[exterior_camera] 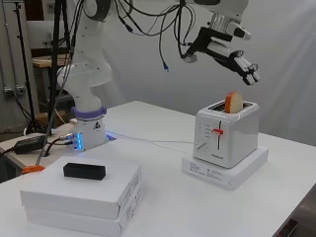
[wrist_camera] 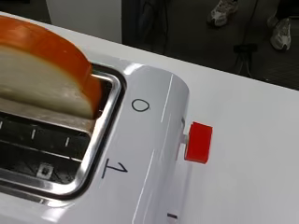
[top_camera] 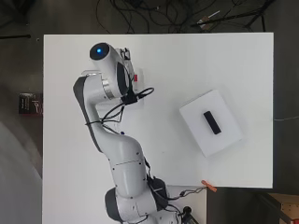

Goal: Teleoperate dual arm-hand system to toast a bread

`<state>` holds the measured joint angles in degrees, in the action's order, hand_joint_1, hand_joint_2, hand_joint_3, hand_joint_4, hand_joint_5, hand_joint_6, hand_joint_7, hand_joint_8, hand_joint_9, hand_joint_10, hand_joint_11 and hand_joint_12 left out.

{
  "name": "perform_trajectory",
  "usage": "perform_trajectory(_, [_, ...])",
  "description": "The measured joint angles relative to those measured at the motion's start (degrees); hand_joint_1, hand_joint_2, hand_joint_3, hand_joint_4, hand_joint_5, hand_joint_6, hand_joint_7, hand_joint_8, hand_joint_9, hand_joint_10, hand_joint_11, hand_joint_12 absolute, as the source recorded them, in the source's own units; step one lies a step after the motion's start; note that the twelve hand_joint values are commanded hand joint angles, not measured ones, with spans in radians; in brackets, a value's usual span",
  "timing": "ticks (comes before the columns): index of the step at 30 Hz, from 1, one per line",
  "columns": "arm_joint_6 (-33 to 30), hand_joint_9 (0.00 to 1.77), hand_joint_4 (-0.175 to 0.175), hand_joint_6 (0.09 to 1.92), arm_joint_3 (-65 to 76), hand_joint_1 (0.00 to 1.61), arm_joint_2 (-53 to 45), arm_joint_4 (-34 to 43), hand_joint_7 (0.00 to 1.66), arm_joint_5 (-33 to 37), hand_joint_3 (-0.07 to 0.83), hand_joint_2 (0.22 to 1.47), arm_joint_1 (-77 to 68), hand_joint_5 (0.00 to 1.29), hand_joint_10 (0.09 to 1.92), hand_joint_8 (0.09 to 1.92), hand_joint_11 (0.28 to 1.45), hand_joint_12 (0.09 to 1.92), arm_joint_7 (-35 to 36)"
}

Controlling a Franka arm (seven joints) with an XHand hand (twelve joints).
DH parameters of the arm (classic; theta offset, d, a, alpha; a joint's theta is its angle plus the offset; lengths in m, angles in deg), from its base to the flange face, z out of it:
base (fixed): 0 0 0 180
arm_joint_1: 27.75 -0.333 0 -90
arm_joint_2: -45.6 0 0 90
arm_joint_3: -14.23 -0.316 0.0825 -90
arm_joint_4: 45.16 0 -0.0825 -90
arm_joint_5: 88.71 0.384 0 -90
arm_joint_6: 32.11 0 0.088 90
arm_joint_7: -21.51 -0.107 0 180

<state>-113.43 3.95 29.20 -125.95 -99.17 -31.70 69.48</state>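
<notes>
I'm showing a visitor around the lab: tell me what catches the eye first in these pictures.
A slice of bread with an orange crust stands up out of a slot of the white toaster on a flat white box. Above it hovers the black and white hand, fingers straight, holding nothing. The toaster's red lever is up, and a small black block lies on stacked white boxes.
</notes>
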Motion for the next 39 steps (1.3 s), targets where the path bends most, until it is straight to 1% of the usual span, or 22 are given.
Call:
perform_trajectory(5, [-7.1, 0.49, 0.088, 0.09, 4.9, 0.00, 2.5, -7.8, 0.35, 0.7, 0.004, 1.02, 1.0, 0.36, 0.09, 0.09, 0.46, 0.09, 0.6])
perform_trajectory(8, [-9.7, 0.53, 0.076, 0.09, 7.4, 0.00, 3.1, -10.3, 0.38, 3.2, 0.001, 1.02, 1.7, 0.36, 0.09, 0.09, 0.48, 0.09, 1.2])
perform_trajectory(10, [-11.3, 0.71, 0.057, 0.09, 8.4, 0.00, 3.1, -11.1, 0.50, 4.8, 0.001, 1.02, 2.0, 0.36, 0.09, 0.09, 0.57, 0.09, 1.9])
perform_trajectory(11, [-12.2, 0.88, 0.033, 0.09, 8.9, 0.01, 3.1, -11.9, 0.66, 5.2, 0.001, 1.03, 2.2, 0.35, 0.09, 0.09, 0.66, 0.09, 2.6])
perform_trajectory(12, [-13.1, 0.93, 0.016, 0.09, 9.4, 0.02, 3.0, -12.9, 0.71, 5.7, 0.000, 1.03, 2.3, 0.32, 0.09, 0.09, 0.67, 0.09, 3.2])
perform_trajectory(14, [-14.3, 0.88, 0.004, 0.09, 9.9, 0.03, 2.5, -14.7, 0.70, 6.3, -0.003, 1.03, 2.5, 0.29, 0.09, 0.09, 0.62, 0.09, 4.2])
perform_trajectory(16, [-15.9, 0.85, 0.009, 0.09, 10.3, 0.03, 1.7, -16.0, 0.68, 7.0, -0.003, 1.02, 2.7, 0.29, 0.09, 0.09, 0.59, 0.09, 5.2])
perform_trajectory(19, [-17.6, 0.80, 0.030, 0.09, 10.4, 0.04, 0.7, -17.5, 0.65, 8.3, -0.004, 1.02, 2.8, 0.31, 0.09, 0.09, 0.57, 0.09, 5.7])
perform_trajectory(21, [-18.2, 0.78, 0.029, 0.09, 10.4, 0.06, -0.1, -18.3, 0.64, 8.3, -0.006, 1.01, 2.8, 0.31, 0.09, 0.09, 0.55, 0.09, 5.8])
perform_trajectory(23, [-17.8, 0.79, 0.021, 0.09, 10.5, 0.08, -1.5, -17.4, 0.66, 8.5, -0.006, 1.01, 2.8, 0.31, 0.09, 0.09, 0.54, 0.09, 5.8])
perform_trajectory(27, [-16.4, 0.86, 0.018, 0.09, 11.2, 0.09, -4.8, -14.6, 0.74, 9.3, 0.000, 1.01, 3.1, 0.42, 0.09, 0.09, 0.54, 0.09, 5.8])
perform_trajectory(32, [-16.0, 0.92, 0.030, 0.09, 12.2, 0.09, -5.5, -14.3, 0.80, 8.2, 0.001, 1.03, 3.3, 0.51, 0.09, 0.09, 0.56, 0.09, 5.0])
perform_trajectory(36, [-16.2, 0.99, 0.046, 0.09, 12.8, 0.10, -5.7, -13.9, 0.88, 8.2, 0.001, 1.03, 3.5, 0.62, 0.09, 0.09, 0.59, 0.09, 5.5])
perform_trajectory(39, [-16.9, 1.02, 0.052, 0.09, 12.8, 0.12, -5.5, -15.1, 0.90, 8.2, 0.002, 1.03, 3.5, 0.65, 0.09, 0.09, 0.60, 0.09, 5.7])
